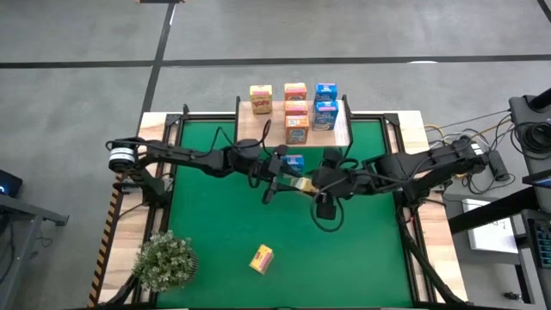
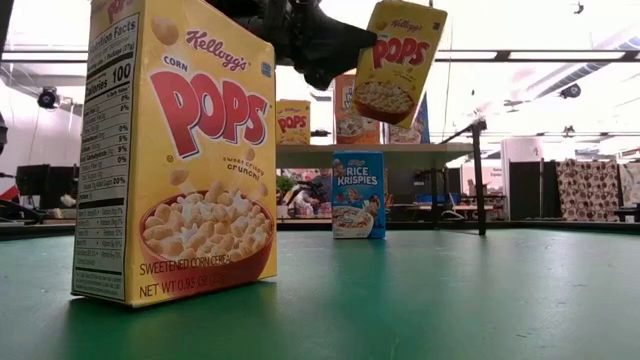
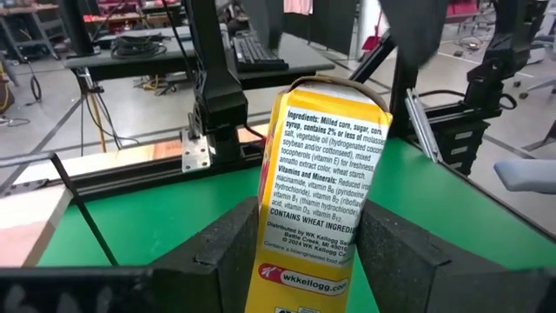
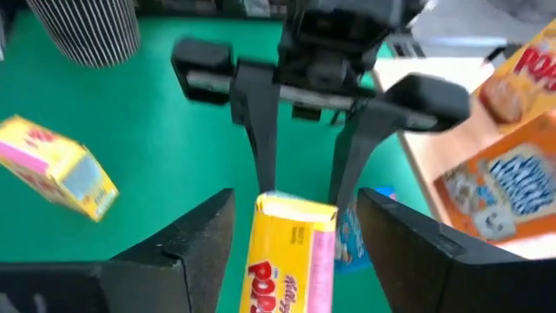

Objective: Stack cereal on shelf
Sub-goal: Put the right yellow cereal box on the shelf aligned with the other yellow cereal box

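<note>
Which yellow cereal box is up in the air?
The yellow Corn Pops box at the middle of the mat, held up off it in the left gripper. The other yellow boxes rest on the shelf and the mat.

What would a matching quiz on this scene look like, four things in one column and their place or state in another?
Things:
1. left claw
2. right claw
3. lone blue box
4. potted plant

Place or state:
A. open
B. at a corner of the mat
C. standing on the mat in front of the shelf
D. shut on a yellow box

Pairs: 1-D, 2-A, 3-C, 4-B
</note>
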`<state>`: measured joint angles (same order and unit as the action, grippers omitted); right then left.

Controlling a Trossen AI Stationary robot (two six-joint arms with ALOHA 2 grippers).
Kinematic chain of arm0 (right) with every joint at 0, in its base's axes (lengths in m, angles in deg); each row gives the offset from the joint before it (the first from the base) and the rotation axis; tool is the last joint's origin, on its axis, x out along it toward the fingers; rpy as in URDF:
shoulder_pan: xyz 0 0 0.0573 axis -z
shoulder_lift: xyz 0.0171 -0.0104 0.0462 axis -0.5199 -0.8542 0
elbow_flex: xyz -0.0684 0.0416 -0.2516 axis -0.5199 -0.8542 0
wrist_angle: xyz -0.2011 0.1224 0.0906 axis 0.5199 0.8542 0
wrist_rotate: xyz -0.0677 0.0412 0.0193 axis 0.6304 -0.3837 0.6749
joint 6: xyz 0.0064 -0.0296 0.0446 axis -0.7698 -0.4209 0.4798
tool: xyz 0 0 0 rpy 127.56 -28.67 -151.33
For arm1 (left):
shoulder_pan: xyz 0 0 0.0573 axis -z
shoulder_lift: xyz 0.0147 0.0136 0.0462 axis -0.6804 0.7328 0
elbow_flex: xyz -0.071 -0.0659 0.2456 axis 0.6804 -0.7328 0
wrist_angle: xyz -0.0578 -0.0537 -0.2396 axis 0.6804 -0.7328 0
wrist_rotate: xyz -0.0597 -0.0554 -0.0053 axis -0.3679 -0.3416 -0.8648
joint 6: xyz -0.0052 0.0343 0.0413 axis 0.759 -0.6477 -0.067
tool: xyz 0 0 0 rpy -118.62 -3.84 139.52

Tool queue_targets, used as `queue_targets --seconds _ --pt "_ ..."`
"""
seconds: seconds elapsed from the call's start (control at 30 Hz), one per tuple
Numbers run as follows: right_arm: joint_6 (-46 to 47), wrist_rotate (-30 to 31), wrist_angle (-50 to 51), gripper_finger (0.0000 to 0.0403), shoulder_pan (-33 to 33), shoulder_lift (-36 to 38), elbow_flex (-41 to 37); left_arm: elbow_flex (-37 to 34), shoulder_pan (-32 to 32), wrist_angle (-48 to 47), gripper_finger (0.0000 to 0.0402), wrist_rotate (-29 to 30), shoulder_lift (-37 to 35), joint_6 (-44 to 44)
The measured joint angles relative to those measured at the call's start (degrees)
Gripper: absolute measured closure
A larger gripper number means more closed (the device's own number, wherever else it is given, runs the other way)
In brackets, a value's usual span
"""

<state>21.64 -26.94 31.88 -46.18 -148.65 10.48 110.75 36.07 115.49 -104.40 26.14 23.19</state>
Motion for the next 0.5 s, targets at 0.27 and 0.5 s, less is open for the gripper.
queue_targets --seconds 0.27,0.5 --pt "-2.4 0.0 0.3 0.0168 0.0 1.6 6.5 -1.7 -0.2 -5.7 0.0235 -1.3 -8.1 -2.4" --pt "-4.5 1.1 0.0 0.0168 0.0 3.5 7.3 -8.5 -0.7 -8.4 0.0235 10.0 -21.6 -7.2"
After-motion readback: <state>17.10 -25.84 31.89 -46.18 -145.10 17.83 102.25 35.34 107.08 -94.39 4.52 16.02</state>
